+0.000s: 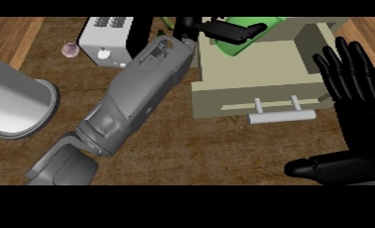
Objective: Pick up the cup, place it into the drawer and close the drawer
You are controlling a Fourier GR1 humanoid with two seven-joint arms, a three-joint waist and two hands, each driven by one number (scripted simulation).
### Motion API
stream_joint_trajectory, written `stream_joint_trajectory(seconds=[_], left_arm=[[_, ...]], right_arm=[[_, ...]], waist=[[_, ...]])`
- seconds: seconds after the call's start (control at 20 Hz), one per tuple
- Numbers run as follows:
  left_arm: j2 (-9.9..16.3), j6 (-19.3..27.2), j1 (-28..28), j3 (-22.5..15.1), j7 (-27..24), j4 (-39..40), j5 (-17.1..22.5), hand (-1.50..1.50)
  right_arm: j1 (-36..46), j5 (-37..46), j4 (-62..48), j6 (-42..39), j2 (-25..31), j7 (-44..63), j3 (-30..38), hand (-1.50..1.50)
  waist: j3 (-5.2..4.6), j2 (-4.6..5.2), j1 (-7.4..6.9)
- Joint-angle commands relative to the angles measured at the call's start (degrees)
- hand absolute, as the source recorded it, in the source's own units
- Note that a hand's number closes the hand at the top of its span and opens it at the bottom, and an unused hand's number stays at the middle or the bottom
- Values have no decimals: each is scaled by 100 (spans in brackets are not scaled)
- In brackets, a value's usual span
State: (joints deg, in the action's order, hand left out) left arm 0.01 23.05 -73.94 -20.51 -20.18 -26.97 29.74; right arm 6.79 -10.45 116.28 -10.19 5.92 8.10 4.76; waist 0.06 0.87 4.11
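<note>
Brown wood-grain counter top fills most of the head view, with a paler wooden strip running along its upper left edge. On it, at the upper right, sits a beige box-shaped drawer unit with its beige drawer pulled open toward the viewer; a pale cylindrical bar handle on two posts stands out from the drawer's front panel.

The bright green cup is over the back of the open drawer, held by the robot's left hand, whose black fingers curl round it and hide part of it. Whether the cup touches the drawer floor cannot be told. The grey left forearm crosses the counter diagonally from the lower left and covers whatever lies beneath it.

The right hand shows at the right edge, fingers straight and pointing up, holding nothing, just beside the drawer's front corner.

Left of the forearm stands a white boxy toaster with dark slots on top. A small pale pinkish round object lies near it. A large grey metal round vessel lies at the left edge.
</note>
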Motion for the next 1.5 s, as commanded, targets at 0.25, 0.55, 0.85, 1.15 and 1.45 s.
stream_joint_trajectory(seconds=[0.25,0.55,0.85,1.15,1.45], left_arm=[[-1,205,-125,-891,18,555,263,150],[-1,559,-297,-1364,369,598,364,-150],[-1,407,-307,-1137,-44,258,929,-150],[-1,195,-167,-934,-679,-162,1402,-150],[-1,25,325,-646,-583,-701,1448,-150]], right_arm=[[63,-35,-70,-17,-41,-30,-45,-150],[306,-156,-183,-60,-20,-13,-24,-150],[140,-271,47,-44,-183,-12,-155,-150],[-183,-653,201,-248,-154,63,-97,-150],[-238,-1077,373,-580,316,197,370,150]], waist=[[3,31,120],[7,72,274],[1,53,234],[-2,-11,37],[-6,-104,-357]])
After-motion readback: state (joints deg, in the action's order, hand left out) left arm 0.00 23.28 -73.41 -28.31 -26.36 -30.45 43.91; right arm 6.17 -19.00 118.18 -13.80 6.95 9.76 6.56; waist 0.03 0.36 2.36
